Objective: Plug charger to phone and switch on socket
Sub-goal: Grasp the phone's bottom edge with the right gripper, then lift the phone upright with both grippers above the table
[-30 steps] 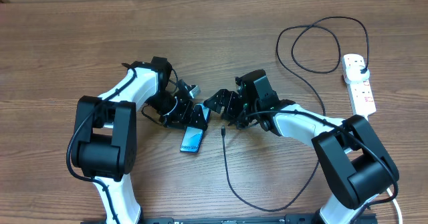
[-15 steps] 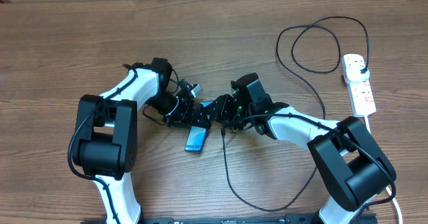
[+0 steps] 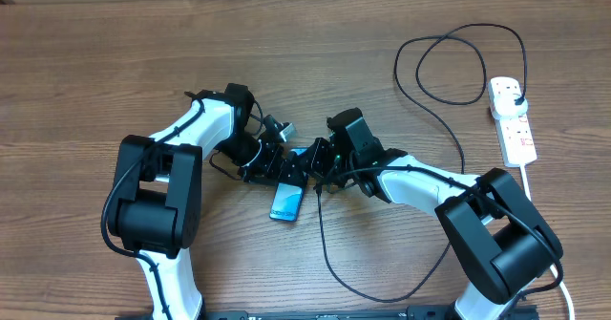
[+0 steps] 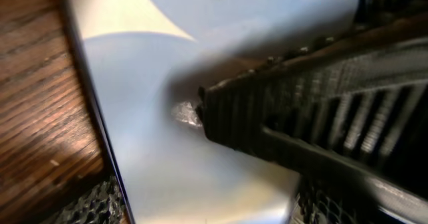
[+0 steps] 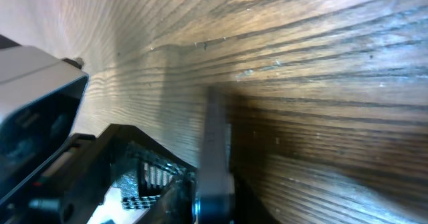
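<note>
Phone [image 3: 286,203] lies flat on the table [image 3: 95,62], a little further right than a second ago, its upper end under the left gripper [image 3: 280,167]. That gripper's jaws stand wide across the phone's width, and since the phone slid along with it, I'd say it is held by its sides.

The right gripper [image 3: 318,164] has barely moved and still sits just beside the phone. It looks more drawn in than before, but I can't make out whether it has closed on the charger [image 3: 320,229], whose loose end runs up to it. If it has, the plugging step is about to start. The socket [image 3: 514,121] is well apart at the far right, its switch untouched.

From the left wrist, a ribbed finger [image 4: 281,117] crosses the screen with a silvery bit [image 4: 187,114] at its tip. That may be the connector; I can't be sure. The right wrist view is blurred: wood grain, a pale strip [image 5: 214,150], dark shapes. The phone's port is hidden.
</note>
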Controlling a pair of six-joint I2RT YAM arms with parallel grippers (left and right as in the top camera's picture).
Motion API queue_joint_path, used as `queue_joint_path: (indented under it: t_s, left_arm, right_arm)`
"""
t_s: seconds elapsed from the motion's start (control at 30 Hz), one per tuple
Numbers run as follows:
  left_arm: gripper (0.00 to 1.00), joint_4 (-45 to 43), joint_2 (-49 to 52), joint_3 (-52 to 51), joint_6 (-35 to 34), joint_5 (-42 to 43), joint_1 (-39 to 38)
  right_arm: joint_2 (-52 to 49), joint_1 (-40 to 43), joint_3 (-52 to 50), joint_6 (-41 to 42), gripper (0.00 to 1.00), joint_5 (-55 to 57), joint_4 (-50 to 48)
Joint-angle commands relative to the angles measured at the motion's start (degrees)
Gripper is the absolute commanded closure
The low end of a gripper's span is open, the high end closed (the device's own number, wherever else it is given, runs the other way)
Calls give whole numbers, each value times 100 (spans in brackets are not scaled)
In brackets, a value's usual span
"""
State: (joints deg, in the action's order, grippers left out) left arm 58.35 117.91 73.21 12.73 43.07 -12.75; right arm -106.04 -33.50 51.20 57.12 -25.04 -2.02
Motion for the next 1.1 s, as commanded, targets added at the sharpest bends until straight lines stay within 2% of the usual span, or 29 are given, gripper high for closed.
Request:
queue_joint_path:
  t_s: [0.0, 0.13, 0.17, 0.43, 0.7, 0.87, 1.07]
  left_arm:
    - [12, -24, 208, -105, 162, -153, -68]
    - [8, -20, 208, -105, 162, -153, -68]
    - [0, -20, 208, -105, 162, -153, -68]
    - [0, 26, 208, -105, 166, -160, -7]
    - [0, 170, 190, 81, 212, -85, 74]
    - [0, 570, 184, 645, 439, 629, 90]
    - [5, 1434, 184, 1600, 1073, 2210, 90]
  right_arm:
    - [-55, -57, -20, 11, 88, -2, -52]
    - [-55, -57, -20, 11, 96, -4, -50]
    - [-55, -57, -20, 11, 96, -7, -48]
    - [-55, 72, -11, -59, 96, -260, -57]
    - [-48, 649, -7, -378, 96, -1705, -756]
    - [-48, 1073, -7, -334, 96, -2389, -1274]
    - [-48, 1390, -9, -337, 96, -2688, -1768]
